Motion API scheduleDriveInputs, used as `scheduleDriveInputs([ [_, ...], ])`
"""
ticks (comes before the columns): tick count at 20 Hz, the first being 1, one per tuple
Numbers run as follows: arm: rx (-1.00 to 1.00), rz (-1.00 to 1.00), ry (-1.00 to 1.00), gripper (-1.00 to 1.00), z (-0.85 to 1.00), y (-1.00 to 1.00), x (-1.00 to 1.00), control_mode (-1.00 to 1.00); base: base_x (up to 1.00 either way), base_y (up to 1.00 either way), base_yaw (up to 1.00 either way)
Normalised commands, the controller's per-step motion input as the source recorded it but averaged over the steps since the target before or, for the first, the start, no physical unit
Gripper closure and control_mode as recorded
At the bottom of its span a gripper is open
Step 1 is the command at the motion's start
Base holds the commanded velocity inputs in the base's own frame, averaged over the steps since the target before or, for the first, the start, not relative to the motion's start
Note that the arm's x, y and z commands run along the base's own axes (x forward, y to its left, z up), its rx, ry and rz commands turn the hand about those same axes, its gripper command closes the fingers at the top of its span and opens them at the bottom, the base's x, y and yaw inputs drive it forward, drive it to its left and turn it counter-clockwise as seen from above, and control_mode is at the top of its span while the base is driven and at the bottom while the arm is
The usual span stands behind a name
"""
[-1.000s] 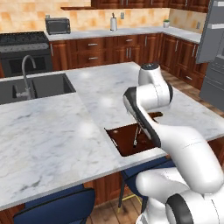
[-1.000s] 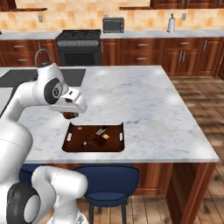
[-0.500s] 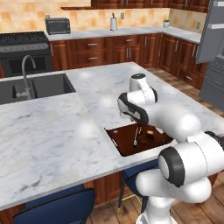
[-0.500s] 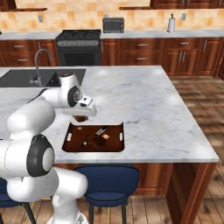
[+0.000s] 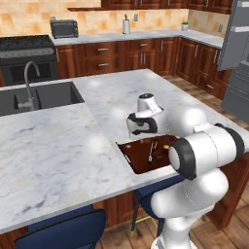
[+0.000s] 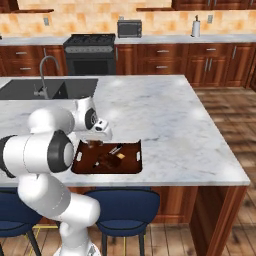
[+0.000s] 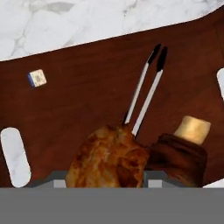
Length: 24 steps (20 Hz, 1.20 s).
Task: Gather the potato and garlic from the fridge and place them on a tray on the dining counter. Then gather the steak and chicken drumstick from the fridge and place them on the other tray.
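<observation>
Your hand (image 7: 107, 181) is grasping the drumstick (image 7: 109, 159) low over the wood tray (image 7: 78, 96), w/ tongs (image 7: 146, 89) just beyond on the tray.

Non-task items noted — tongs (image 7: 146, 89) lay on dark wood, arms nearly closed, beside a small white-and-blue cube (image 7: 37, 78). Black stove (image 6: 91, 52) stood against the far wall, toaster oven (image 6: 129, 28) on the counter beside it — paper towel roll (image 6: 196, 26) further right. Blue stools (image 6: 127, 206) below.
</observation>
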Motion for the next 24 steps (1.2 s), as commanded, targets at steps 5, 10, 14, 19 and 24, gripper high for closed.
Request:
scheduleDriveInputs([
  [5,0.00,-0.07,-0.03,1.00,-0.58,0.31,-0.01,-1.00,0.00,0.00,0.00],
  [10,0.00,-0.07,-0.08,1.00,-0.41,0.25,0.00,-1.00,0.00,0.00,0.00],
  [14,0.00,-0.08,-0.10,-1.00,-0.23,0.03,0.00,-1.00,0.00,0.00,0.00],
  [19,0.00,-0.02,-0.02,-1.00,0.06,0.00,0.00,-1.00,0.00,0.00,0.00],
  [24,0.01,-0.02,0.05,-1.00,0.69,0.00,-0.01,-1.00,0.00,0.00,0.00],
])
